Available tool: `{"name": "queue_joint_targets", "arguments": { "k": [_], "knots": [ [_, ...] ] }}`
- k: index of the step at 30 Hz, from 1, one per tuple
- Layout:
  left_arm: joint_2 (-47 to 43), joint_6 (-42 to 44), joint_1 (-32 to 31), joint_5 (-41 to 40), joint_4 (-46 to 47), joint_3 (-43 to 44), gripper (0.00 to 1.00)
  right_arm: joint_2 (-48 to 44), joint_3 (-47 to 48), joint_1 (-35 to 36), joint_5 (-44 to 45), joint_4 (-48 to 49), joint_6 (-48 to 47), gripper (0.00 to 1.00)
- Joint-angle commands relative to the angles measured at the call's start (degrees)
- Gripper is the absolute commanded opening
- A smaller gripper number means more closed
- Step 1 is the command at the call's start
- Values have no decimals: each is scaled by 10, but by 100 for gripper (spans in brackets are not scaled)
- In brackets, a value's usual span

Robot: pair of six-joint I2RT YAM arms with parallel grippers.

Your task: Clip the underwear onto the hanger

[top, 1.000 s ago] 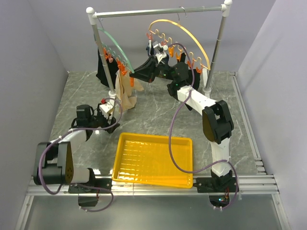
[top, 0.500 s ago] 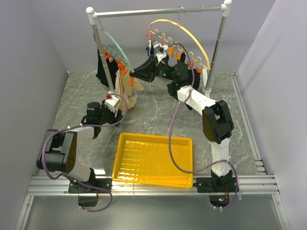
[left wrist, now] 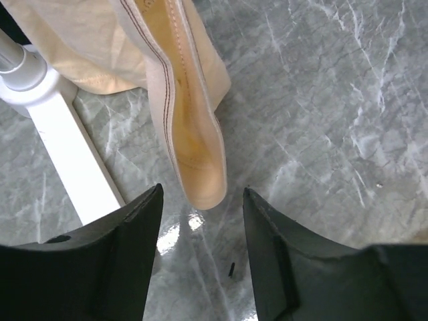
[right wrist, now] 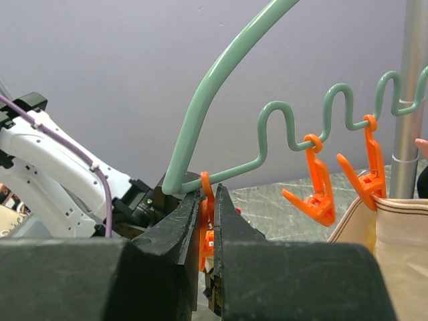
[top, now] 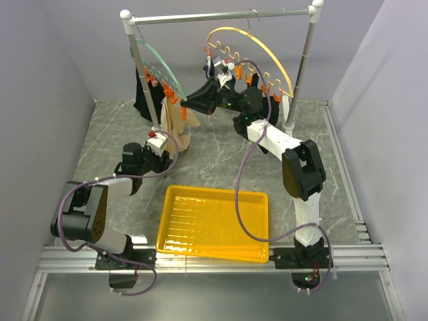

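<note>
Step in hand: getting a second hold on the underwear (top: 177, 127). It hangs at the left of the rack from the green hanger (top: 158, 64), drooping to just above the table (top: 221, 144).

In the right wrist view its beige top edge (right wrist: 384, 221) sits right under a neighbouring clip (right wrist: 366, 175) and looks caught by it, though the bite itself is not clear.

Right end effector (right wrist: 209, 194): fingers pressed together on the end clip (right wrist: 203, 179), the orange one at the tip of the hanger wire. Probably squeezing it open; the clip's mouth is hidden, so I can't confirm.

Left end effector (left wrist: 200, 194): fingers half open and closing, nothing held. It is low over the table, beside the white rack foot (left wrist: 67, 154). The hanging lower fold of the underwear (left wrist: 190, 127) dips between the two fingertips, not pinched.

Next move, as I judge it:
- The left closes on that fold.
- It lifts the cloth to the end clip and feeds the edge into the mouth.
- The right then lets go so the clip bites.

This calls for a firm pinch on thin, limp cloth and a rise that doesn't tug the clipped edge loose.

The yellow tray (top: 214, 221) lies near the arm bases, not involved.
</note>
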Motion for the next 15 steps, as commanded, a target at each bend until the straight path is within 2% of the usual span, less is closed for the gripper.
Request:
{"name": "queue_joint_targets", "arguments": {
  "k": [1, 2, 8, 13, 15],
  "knots": [
    [3, -27, -2, 13, 30, 15, 55, -6, 20, -4, 16, 6, -6, 0],
    [2, -30, -4, 16, 34, 13, 49, -8, 18, -5, 16, 4, -8, 0],
    [-12, -41, -4, 2, 57, -4, 33, -12, 14, -5, 13, 1, -12, 0],
    [-22, -37, -4, 12, 68, -18, 31, -10, 17, -5, 9, -2, -13, 0],
    [-27, -31, -4, 23, 70, -23, 22, -10, 15, -5, 8, -4, -15, 0]
  ]
}}
